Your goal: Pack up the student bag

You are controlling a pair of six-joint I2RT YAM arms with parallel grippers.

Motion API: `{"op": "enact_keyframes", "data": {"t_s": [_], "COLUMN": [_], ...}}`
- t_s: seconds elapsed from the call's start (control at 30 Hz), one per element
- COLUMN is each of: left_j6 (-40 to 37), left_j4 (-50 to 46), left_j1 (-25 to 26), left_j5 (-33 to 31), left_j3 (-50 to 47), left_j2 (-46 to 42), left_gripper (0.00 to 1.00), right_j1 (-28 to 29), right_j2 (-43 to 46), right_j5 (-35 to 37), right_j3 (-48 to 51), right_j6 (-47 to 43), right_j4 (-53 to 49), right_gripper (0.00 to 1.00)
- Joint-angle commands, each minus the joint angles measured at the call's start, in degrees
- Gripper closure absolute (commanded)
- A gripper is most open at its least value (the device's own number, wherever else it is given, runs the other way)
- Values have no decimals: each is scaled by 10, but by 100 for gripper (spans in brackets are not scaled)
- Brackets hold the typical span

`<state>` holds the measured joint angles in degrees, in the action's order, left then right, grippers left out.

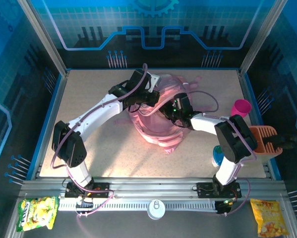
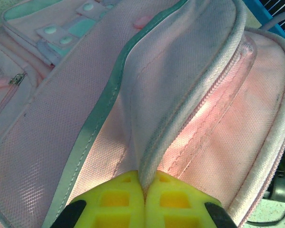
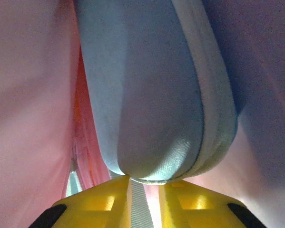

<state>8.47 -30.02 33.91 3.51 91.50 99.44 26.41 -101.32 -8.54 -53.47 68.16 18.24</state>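
Magenta cup (image 1: 242, 107) near orange rack (image 1: 264, 141); grey-blue pouch (image 3: 152, 95); yellow snack bag (image 1: 269, 217)

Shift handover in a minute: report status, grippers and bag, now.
Left gripper pinched shut on the bag flap. Right gripper inside the bag, at the end of the pouch, grip unclear. No obstruction seen.

Yellow pincer fingers (image 2: 116, 202), white arms (image 1: 96, 113), black joints (image 1: 71, 148)
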Motion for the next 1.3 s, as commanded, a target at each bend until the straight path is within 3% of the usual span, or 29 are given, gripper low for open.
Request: {"op": "enact_keyframes", "data": {"t_s": [0.0, 0.13, 0.3, 0.57, 0.73, 0.87, 0.97, 1.1, 1.27], "left_j6": [26, 29, 36, 42, 47, 62, 96, 151, 240], "left_j4": [49, 51, 51, 55, 74, 78, 85, 89, 116], "left_j1": [2, 1, -4, -7, -7, -10, -23, -57, -122], "left_j5": [18, 17, 19, 64, 117, 114, 103, 92, 127], "left_j3": [-4, -5, -10, -8, -38, -70, -100, -143, -202], "left_j2": [-38, -36, -30, 3, 2, -20, -41, -63, -69], "left_gripper": [100, 100, 100, 100, 77, 53, 41, 40, 42], "right_j1": [-1, -4, -5, -4, -8, -10, -11, -11, -11], "right_j2": [-19, 7, 126, 381, 480, 493, 469, 429, 384], "right_j5": [21, 6, 10, 118, 202, 219, 205, 174, 124], "right_j3": [-16, 11, 100, 181, 111, 59, 34, 9, 13], "right_j6": [2, -4, -26, -71, -106, -139, -154, -158, -146], "right_j4": [72, 82, 37, -203, -368, -390, -391, -381, -355], "right_gripper": [78, 74, 61, 44, 32, 27, 25, 24, 23]}}
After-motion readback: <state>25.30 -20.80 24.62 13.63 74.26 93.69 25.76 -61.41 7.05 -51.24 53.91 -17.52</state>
